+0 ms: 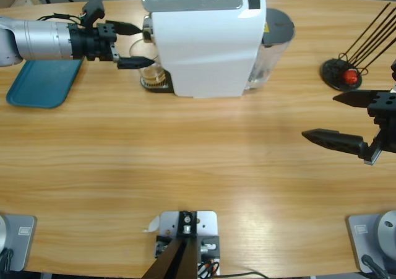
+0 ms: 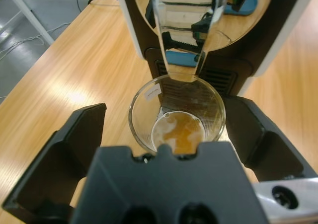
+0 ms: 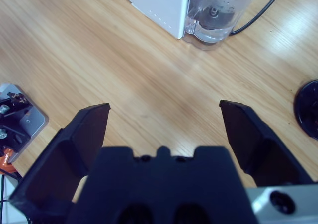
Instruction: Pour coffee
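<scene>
A white coffee machine (image 1: 207, 44) stands at the back middle of the table. Under its spout (image 2: 186, 30) sits a clear glass tumbler (image 2: 176, 117) on the black drip tray (image 1: 158, 86). A shallow layer of amber-brown coffee (image 2: 180, 134) lies in the tumbler's bottom. My left gripper (image 1: 143, 44) reaches in from the left and is open, with one jaw on each side of the tumbler (image 1: 153, 75), apart from the glass. My right gripper (image 1: 322, 116) hangs open over bare wood at the right edge, holding nothing, far from the machine.
A teal tray (image 1: 43, 84) lies at the left under the left arm. A black round stand with thin rods and a red piece (image 1: 344, 73) is at the back right. The machine's clear water tank (image 3: 218, 10) and a black cable (image 3: 258, 13) show behind it.
</scene>
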